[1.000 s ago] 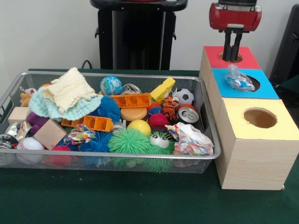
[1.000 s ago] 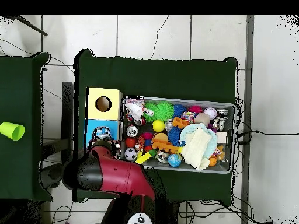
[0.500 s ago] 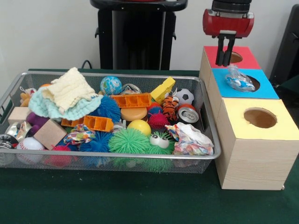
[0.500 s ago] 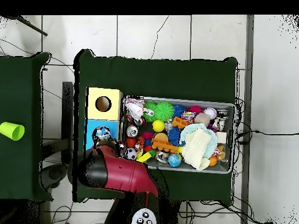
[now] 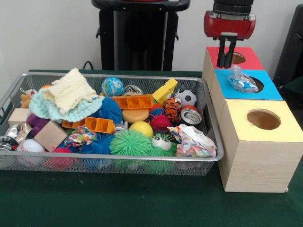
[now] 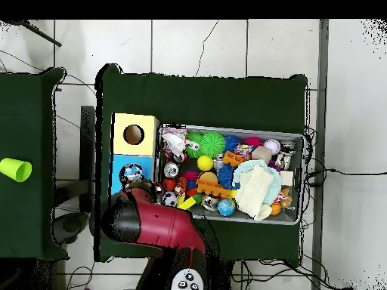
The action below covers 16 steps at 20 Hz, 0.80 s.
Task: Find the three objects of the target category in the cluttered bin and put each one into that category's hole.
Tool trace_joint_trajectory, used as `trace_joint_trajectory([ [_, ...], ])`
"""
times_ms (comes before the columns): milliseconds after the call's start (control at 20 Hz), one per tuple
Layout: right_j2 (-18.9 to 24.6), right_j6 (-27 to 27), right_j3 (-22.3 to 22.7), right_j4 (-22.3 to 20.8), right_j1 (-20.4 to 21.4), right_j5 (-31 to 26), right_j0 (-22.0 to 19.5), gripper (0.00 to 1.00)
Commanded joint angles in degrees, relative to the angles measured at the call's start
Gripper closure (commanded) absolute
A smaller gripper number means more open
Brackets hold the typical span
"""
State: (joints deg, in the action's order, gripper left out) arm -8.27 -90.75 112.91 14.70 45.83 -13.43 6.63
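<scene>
Red top on the far box (image 5: 235,57): from the front we see our claw (image 5: 225,65) hang over it, tips close together, empty. One crushed bottle (image 5: 240,80) sits on the blue hole. From above, the bin (image 6: 296,180) looks full, so more sorting waits.

I am wearing a glossy red rounded wrist shell (image 5: 229,24) capped in black, carrying a slim black two-fingered gripper (image 5: 225,64) at six o'clock; my bulky red-and-black arm (image 6: 151,226) is showing white round base buttons.

Front and overhead, sharing bin (image 5: 208,118)
</scene>
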Motion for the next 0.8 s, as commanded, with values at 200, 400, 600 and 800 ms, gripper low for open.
trace_joint_trajectory([
  [200,1.5,-8.7,-2.0,-0.7,3.3,-6.3,-0.7,1.00],
  [400,1.0,-8.2,-2.4,-0.9,5.1,-9.4,-0.7,1.00],
  [600,1.2,-7.6,-2.2,-1.4,5.5,-9.6,-1.1,1.00],
  [800,1.5,-7.1,-2.3,-1.8,5.7,-9.7,-1.6,1.00],
])
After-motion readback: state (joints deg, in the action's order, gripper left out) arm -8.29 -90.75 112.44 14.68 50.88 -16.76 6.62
